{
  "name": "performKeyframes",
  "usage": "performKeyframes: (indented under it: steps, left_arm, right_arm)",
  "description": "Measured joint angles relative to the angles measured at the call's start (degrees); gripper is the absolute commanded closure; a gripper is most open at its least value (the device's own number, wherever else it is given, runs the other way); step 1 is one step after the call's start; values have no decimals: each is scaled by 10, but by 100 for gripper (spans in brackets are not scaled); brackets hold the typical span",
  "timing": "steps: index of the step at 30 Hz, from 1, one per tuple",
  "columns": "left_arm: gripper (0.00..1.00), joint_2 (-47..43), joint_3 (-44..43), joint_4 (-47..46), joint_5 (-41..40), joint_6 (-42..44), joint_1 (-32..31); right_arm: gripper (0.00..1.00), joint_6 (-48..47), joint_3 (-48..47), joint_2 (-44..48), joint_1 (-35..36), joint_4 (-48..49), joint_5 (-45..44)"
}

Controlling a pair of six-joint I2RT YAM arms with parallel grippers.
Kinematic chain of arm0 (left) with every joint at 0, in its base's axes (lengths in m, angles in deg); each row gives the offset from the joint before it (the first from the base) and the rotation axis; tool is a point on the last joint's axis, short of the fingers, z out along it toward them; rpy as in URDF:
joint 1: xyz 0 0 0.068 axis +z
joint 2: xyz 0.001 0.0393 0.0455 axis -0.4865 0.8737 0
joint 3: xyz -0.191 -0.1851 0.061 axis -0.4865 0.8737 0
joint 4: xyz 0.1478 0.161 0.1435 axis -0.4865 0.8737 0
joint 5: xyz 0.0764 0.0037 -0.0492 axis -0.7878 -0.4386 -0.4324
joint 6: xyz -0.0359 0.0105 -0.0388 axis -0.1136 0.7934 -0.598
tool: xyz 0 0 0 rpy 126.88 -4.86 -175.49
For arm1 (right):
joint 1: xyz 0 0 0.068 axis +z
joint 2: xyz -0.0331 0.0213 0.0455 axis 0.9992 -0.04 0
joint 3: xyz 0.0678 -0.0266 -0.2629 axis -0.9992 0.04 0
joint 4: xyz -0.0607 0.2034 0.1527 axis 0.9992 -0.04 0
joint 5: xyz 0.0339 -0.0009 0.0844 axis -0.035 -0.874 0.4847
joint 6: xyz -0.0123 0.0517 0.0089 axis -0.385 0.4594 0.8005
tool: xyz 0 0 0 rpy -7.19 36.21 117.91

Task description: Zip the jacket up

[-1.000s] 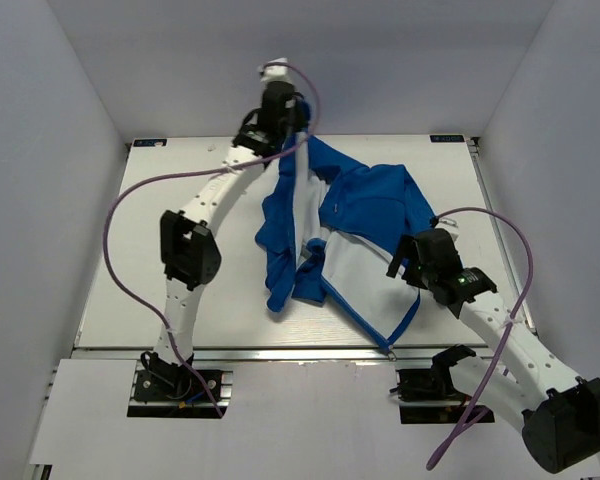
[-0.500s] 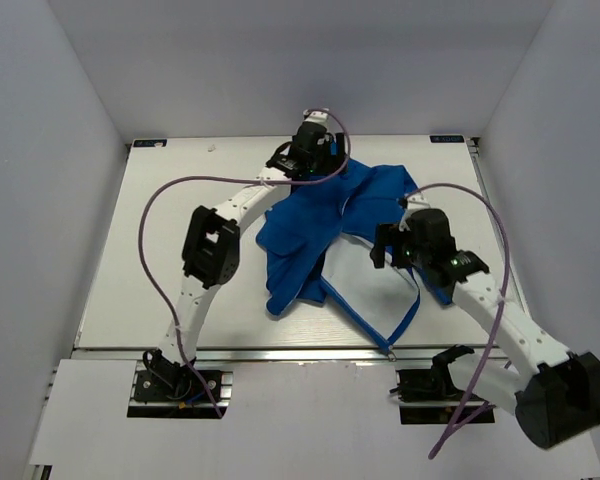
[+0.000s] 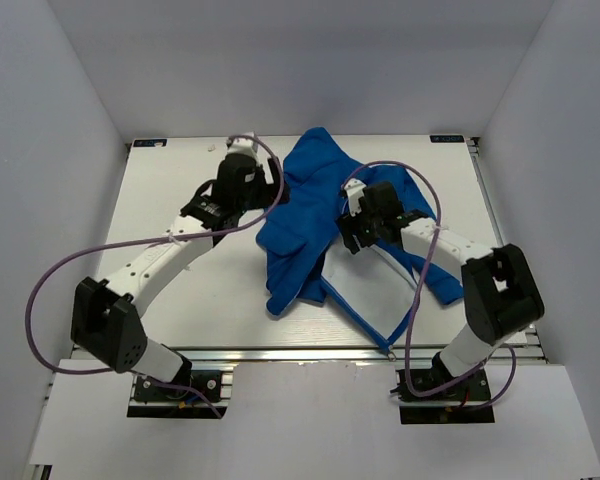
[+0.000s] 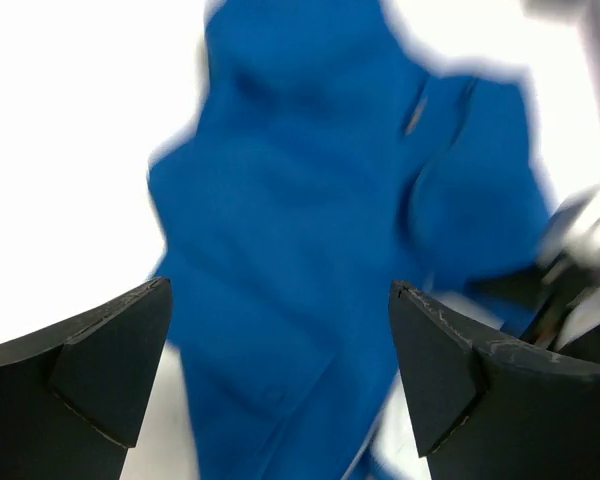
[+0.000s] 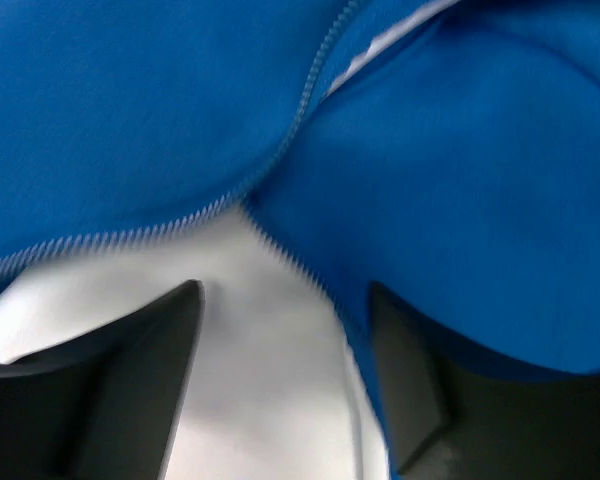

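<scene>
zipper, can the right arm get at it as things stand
Probably yes: the right fingers stand open close over the zipper, where its two rows meet on the jacket, and nothing shows in between.

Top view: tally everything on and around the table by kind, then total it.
Blue jacket: 1
Robot arms: 2, left arm, right arm
Claws: 2, left claw, right claw
Purple cables: 2
White table: 1
Total: 8
</scene>
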Motion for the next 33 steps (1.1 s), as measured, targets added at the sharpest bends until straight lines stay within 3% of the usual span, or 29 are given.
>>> performKeyframes:
  steps: [1, 3, 4, 6, 14, 22, 28, 33]
  left_arm:
    - [2, 5, 23, -3, 18, -2, 3]
    - [2, 28, 57, -4, 53, -4, 5]
    - [2, 43, 72, -5, 74, -5, 4]
    - [2, 67, 97, -10, 115, -8, 3]
    - [2, 124, 130, -64, 252, -28, 1]
    - [2, 190, 128, -88, 303, -34, 0]
    - [2, 190, 126, -88, 307, -33, -1]
    - [2, 190, 126, -88, 311, -31, -1]
  right_arm:
    - [36, -1, -7, -13, 1, 2, -5]
    - [61, 0, -35, -45, 4, 2, -24]
    - [86, 10, -51, -60, 4, 4, -42]
    - [100, 24, -85, -87, 0, 7, -66]
    - [100, 190, -128, -81, -97, 5, -99]
    - [100, 370, -82, 39, -256, 5, -34]
    - [100, 428, -75, 102, -280, 7, -8]
    - [100, 461, -92, 93, -289, 7, 34]
